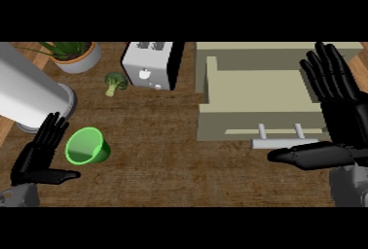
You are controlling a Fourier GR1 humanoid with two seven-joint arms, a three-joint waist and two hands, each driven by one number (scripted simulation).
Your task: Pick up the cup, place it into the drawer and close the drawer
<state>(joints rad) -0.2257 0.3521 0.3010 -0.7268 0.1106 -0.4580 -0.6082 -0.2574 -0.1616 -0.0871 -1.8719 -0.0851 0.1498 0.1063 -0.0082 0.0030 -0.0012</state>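
Head view: the green cup (pixel 87 146) sits on the brown bench (pixel 173 165), mouth showing, with nothing holding it. The left robot hand (pixel 37 158) is just left of the cup, wide open, fingers straight and pointing up the view, thumb stretched toward the cup's lower side; I cannot tell whether they touch.

Well to the right of the cup is the beige drawer (pixel 259 90), pulled open, its pale handle (pixel 284 142) on the front nearest the view's lower edge. The right robot hand (pixel 339 114) is far right of the cup, over the drawer's right side, also wide open, its thumb lying just beside the handle.

Up and right of the cup stands a toaster (pixel 149 65). A broccoli (pixel 115 83) lies above the cup, a potted plant (pixel 76 56) farther up. A large pale cylinder (pixel 32 95) lies up and left of the cup.
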